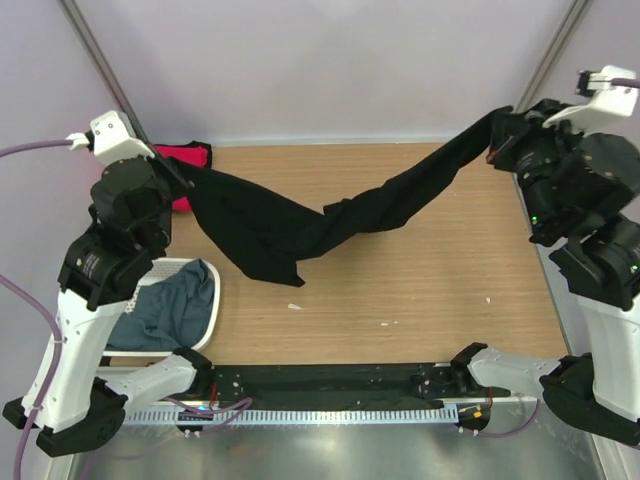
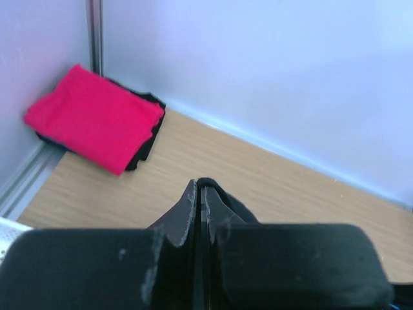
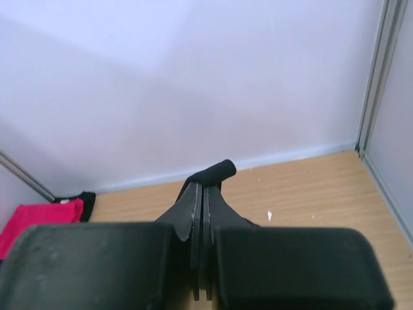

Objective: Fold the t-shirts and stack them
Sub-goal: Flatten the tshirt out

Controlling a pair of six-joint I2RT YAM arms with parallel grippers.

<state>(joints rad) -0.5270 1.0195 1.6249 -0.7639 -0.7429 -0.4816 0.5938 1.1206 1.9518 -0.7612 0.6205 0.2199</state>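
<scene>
Both left end effector [image 2: 199,190], right end effector [image 3: 201,190] pinch black tee [image 1: 300,225]; grey-blue tee [image 1: 170,305] overhead only.

A wooden table [image 1: 430,270] fills the middle, with a few white specks [image 1: 295,306] scattered toward its near side. A white lattice basket [image 1: 215,300] sits at the near left. Pale lilac walls [image 1: 330,60] stand at the far side, with a metal post [image 1: 88,45] at the far left corner.

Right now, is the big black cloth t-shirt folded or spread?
Neither: black cloth t-shirt hangs bunched, sagging between left gripper and right gripper.
</scene>
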